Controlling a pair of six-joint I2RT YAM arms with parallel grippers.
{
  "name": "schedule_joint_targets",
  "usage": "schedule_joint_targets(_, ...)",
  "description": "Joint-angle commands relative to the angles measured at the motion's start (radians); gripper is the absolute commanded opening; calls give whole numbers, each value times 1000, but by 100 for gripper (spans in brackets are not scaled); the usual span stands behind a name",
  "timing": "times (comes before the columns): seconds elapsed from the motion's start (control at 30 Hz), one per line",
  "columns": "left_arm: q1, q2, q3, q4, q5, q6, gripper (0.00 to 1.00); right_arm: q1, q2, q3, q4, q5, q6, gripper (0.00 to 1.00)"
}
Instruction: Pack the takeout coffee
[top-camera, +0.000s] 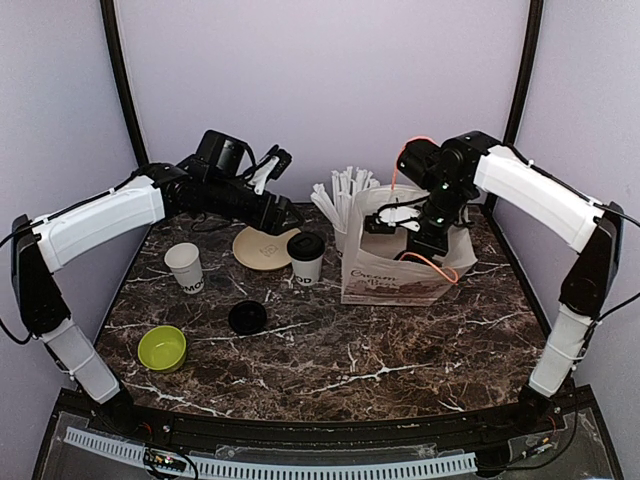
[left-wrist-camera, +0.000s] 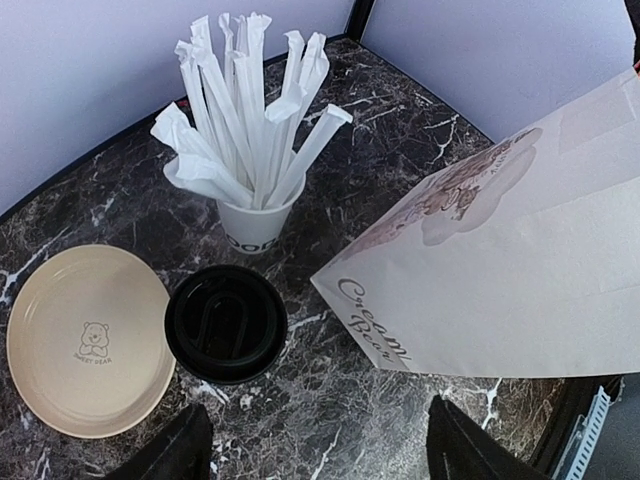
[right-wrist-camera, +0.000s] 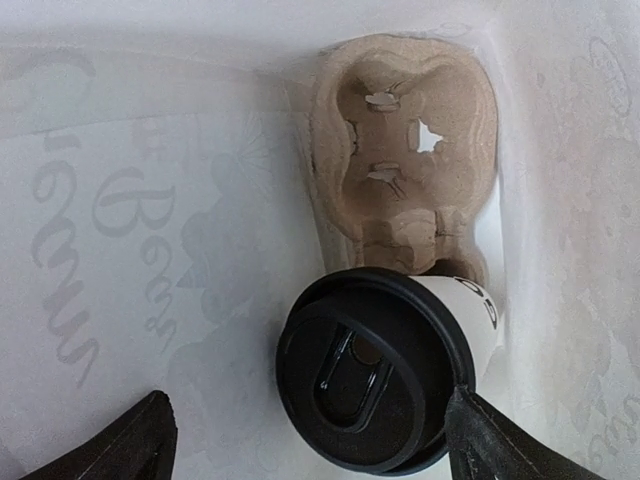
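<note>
1. Right pincer sat down inside the white paper bag, fingers spread wide, released, clamping nothing.
2. Bagged coffee cup, black lid on, stood upright in the bag between those fingers, close to 1 finger and clear of the other. It was at the near end of the pulp carrier.
3. Second coffee cup, lidded, stood on the desk, just beside the beige plate and left of the bag.
4. Left pincer hung above the desk near that cup, released and empty.
5. Straw cup stood behind the second cup. Lidless cup, loose black lid and green bowl lay farther left.
</note>
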Motion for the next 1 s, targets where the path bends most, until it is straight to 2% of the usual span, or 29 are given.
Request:
schedule_joint_targets(0.0,5,-2,31,-32,22,11,76,11,-63,-70,-18,-15,-20,93)
schedule_joint_targets(0.17,5,27,67,-57,48,14,75,40,-146,-164,-19,-83,-85,88)
schedule_joint_targets(0.27,7,35,94,-16,155,21,74,29,-127,-134,-18,-178,-92,71)
schedule_joint_targets(0.37,5,31,127,46,265,-1,74,21,-98,-128,-18,-237,-115,66)
schedule_joint_targets(0.47,2,43,160,119,357,-40,74,12,-71,-122,-17,-289,-151,57)
schedule_joint_targets(0.5,1,52,170,136,403,-50,74,10,-59,-120,-17,-302,-159,50)
schedule_joint_targets(0.57,-3,70,179,201,459,-80,75,9,-37,-115,-18,-326,-170,23)
schedule_joint_targets(0.6,-11,78,183,237,473,-98,75,9,-29,-112,-17,-341,-171,15)
schedule_joint_targets(0.77,-63,166,277,304,527,-107,75,9,-18,-102,-15,-412,-179,16)
schedule_joint_targets(0.9,-110,283,462,206,492,-43,74,9,7,-78,-16,-433,-161,17)
schedule_joint_targets(0.97,-124,343,551,158,471,-20,69,9,13,-79,-16,-432,-165,16)
